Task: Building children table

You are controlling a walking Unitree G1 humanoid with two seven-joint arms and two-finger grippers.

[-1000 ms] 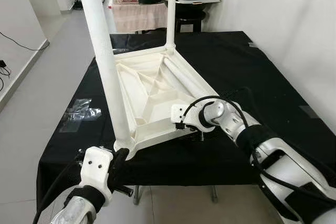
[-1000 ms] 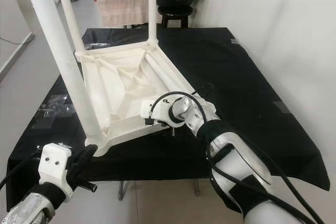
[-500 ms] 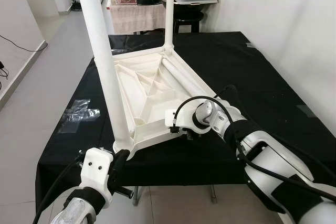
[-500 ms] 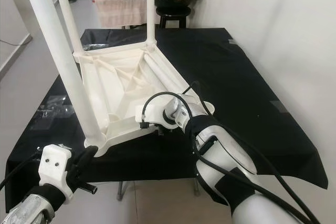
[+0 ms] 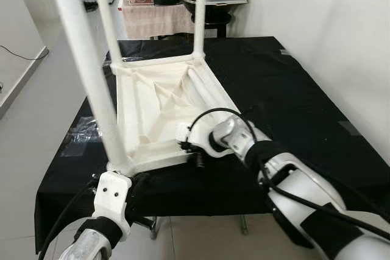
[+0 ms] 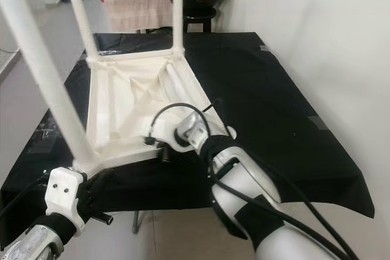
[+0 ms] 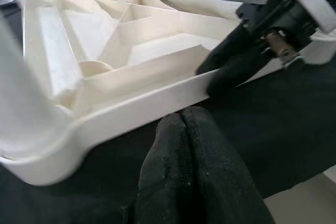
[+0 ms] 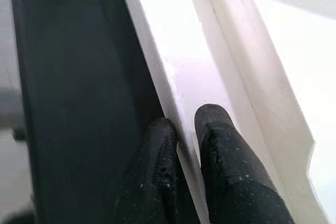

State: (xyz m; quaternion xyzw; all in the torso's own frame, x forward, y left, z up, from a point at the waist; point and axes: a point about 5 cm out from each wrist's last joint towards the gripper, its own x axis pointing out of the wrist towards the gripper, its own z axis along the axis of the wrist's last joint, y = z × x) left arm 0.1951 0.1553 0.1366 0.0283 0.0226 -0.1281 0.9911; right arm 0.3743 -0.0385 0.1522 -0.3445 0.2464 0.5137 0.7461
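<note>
A: Where's the kids' table?
B: Upside down on the black-covered desk, centre of the left eye frame, three white legs up. Nearest leg now runs from upper left down to lower left; half a second ago it stood nearer centre. Whole view shifted too, so partly camera.

A: Right claw?
B: Clamped on the table's near rim, one finger inside it, the other outside. It sits further left than before, along with the table.

A: Left claw?
B: Fingers pressed together, holding nothing, tips just beside the near corner, lower left. Same spot as earlier.
</note>
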